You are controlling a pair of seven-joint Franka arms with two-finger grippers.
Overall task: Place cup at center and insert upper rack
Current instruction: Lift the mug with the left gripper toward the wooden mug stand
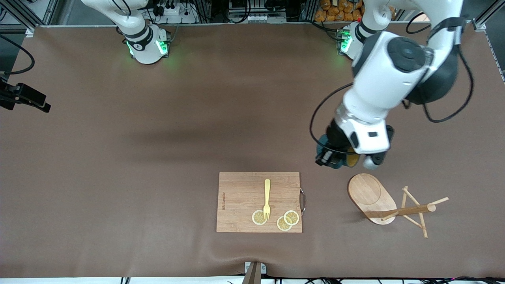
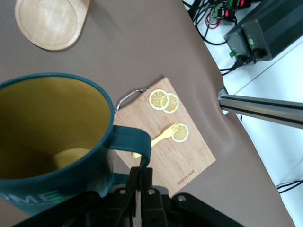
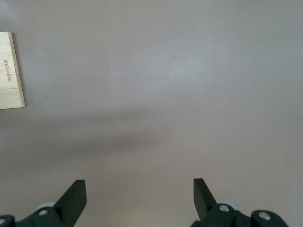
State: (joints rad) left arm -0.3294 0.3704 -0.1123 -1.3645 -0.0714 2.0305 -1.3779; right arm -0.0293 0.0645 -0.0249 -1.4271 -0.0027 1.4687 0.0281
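Cup point(image 2: 57, 142) step underway: left gripper point(image 2: 141, 176) clamped on its handle, aloft beside the mug tree point(image 1: 384, 203). Next, carry it centerward. Right gripper point(image 3: 139, 196) waits, spread wide.

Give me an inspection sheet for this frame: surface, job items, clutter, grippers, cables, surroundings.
Surface: brown table cover, wrinkled along the edge nearest the front camera.
Job's things: teal cup with yellow inside, held by its handle in the air, toward the left arm's end. Wooden mug tree standing upright, beside the cutting board.
Clutter: cutting board carrying a yellow fork and three lemon slices; the fork tines rest on one slice.
Grippers: left gripper shut on the cup handle. Right gripper open over bare cover; that arm waits.
Cables: black cable looping off the left arm.
Surroundings: black box with wiring past the table edge.
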